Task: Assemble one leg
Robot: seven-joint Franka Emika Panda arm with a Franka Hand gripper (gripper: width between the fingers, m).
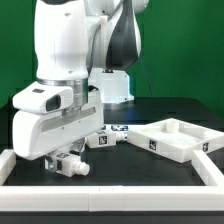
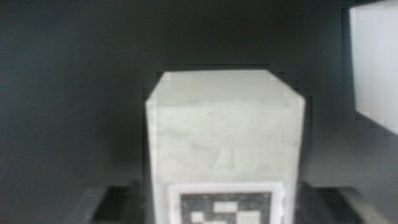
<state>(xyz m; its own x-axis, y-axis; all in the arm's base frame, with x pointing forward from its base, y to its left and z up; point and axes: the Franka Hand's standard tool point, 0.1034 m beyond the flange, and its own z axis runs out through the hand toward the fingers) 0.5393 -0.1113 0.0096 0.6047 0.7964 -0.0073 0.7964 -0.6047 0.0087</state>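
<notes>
In the wrist view a white rectangular leg [image 2: 222, 120] with a black-and-white tag [image 2: 228, 205] fills the middle. It sits between my dark fingers [image 2: 125, 200], which press against both of its sides. In the exterior view my gripper [image 1: 72, 163] is low over the black table at the exterior view's left, with the white leg [image 1: 75, 166] in it, close to the table top. Another white tagged leg [image 1: 105, 138] lies on the table just behind the gripper. The peg end of the held leg is visible in the exterior view.
The large flat white rimmed panel [image 1: 175, 140] lies at the exterior view's right. A white border rail [image 1: 120, 194] runs along the front, with a piece at the left [image 1: 6, 165]. The robot base [image 1: 112, 85] stands behind. A white part edge [image 2: 374, 70] shows in the wrist view.
</notes>
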